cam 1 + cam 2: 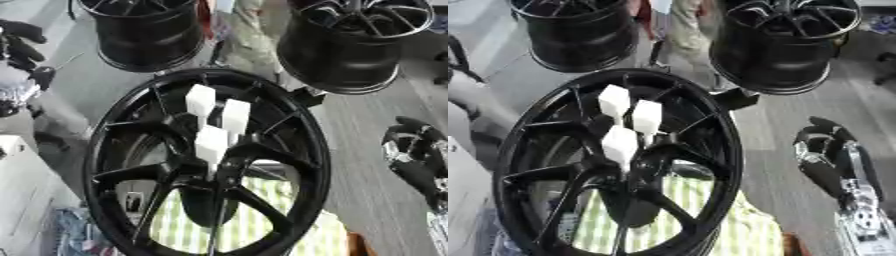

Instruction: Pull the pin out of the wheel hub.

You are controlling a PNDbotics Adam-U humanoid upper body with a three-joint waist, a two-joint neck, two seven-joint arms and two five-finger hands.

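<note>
1. Right robot hand (pixel 826 150) sits right of the wheel hub (pixel 206 165), well apart from it, fingers curled on nothing, idle.
2. Left robot hand (pixel 22 42) shows up-left of the hub, at the picture edge, dark fingers curled, holding nothing as far as I can see.
3. Three white block-headed pins (pixel 213 141) stick up from the hub centre, clustered close together, heads free to grab; none pulled yet.
4. Hub stands tilted toward the camera, likely so the pins face the hands.
5. Two more black rims (pixel 149 30) (pixel 354 40) sit beyond the hub.
6. Green-checked cloth (pixel 262 215) shows through the hub's spokes.
7. Nothing blocks the right hand's path to the pins.
</note>
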